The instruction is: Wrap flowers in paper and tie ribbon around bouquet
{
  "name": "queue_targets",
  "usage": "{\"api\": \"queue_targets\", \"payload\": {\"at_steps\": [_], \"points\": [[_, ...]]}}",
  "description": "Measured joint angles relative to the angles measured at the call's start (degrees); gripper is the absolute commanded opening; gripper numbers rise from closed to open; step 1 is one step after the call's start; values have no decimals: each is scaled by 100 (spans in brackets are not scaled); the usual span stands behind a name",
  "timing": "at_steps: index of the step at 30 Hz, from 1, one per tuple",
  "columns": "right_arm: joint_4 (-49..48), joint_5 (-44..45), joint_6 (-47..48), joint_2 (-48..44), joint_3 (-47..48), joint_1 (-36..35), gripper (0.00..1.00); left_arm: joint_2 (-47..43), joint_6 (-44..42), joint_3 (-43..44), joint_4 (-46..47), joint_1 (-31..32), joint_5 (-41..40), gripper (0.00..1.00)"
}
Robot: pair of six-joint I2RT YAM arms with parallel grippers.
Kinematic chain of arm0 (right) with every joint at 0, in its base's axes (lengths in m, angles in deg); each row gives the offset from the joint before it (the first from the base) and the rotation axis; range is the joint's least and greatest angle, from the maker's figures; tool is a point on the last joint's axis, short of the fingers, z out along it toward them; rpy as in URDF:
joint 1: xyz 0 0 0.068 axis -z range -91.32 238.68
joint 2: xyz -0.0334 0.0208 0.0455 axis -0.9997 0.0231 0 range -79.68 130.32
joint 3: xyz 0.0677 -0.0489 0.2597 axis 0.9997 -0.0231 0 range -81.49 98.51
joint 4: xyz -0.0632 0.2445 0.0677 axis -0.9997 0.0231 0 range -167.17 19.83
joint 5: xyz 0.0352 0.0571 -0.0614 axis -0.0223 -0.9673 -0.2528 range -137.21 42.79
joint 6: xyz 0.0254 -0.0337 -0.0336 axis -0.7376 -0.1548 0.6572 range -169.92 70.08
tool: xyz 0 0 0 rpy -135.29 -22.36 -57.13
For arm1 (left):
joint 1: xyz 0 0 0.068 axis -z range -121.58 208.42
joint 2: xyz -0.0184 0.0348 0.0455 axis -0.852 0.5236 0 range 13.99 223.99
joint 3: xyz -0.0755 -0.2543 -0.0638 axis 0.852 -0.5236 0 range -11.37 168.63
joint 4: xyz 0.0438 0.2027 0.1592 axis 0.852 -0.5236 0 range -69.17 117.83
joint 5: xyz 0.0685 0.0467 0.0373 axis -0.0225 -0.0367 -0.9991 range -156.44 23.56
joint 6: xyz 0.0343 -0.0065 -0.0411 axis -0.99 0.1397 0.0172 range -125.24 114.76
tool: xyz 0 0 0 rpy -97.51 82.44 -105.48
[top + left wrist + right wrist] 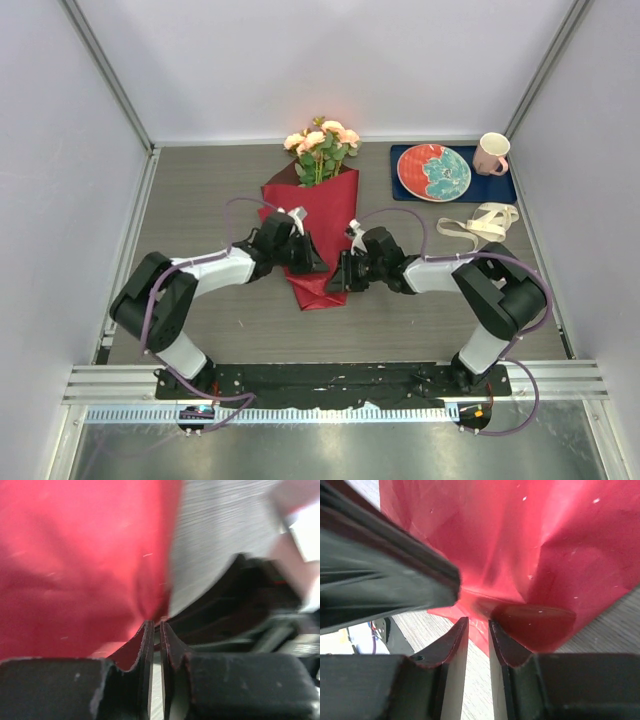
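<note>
The bouquet [318, 225] is lying in the middle of the table [200, 200]. Its peach-pink flowers [320, 140] are pointing toward the far wall, and the red paper [322, 215] is narrowing to a tip toward the arms. The left gripper [303, 252] is reaching over the cone to its right side. Its fingers [145, 650] are showing only a thin slit right at the paper's edge, and I cannot tell whether any paper is caught between them. The right gripper [347, 270] is meeting the lower right edge with its jaws standing slightly apart at a fold. Whether it is actually pinching that fold I cannot tell either. The cream ribbon [490, 220] is lying loose well off to the right. Beyond it a plate [405, 165] and a pink mug [491, 154] are sitting on a blue mat [500, 188].
</note>
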Motion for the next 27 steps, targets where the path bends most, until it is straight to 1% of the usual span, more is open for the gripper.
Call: {"api": "queue_targets", "payload": {"at_steps": [5, 7, 9, 13, 15, 19, 27], "points": [[-90, -229, -105, -4, 0, 382, 28, 522, -9, -369, -94, -13, -227, 5], [-190, -326, -129, 7, 0, 573, 24, 605, -44, -337, -44, -20, -186, 4], [-332, -452, -146, 94, 28, 793, 21, 634, -90, -319, 15, -20, -205, 0], [-551, -654, -173, 531, 245, 1187, 14, 671, -94, -319, 118, -20, -190, 0], [-664, -748, -223, 785, 374, 1366, 13, 678, -101, -319, 133, -20, -190, 0], [-861, -879, -282, 1292, 721, 1661, 6, 678, -107, -326, 146, -20, -188, 0], [-1029, -916, -551, 2087, 1626, 2061, 0, 678, -57, -457, 389, -26, -109, 0]]}}
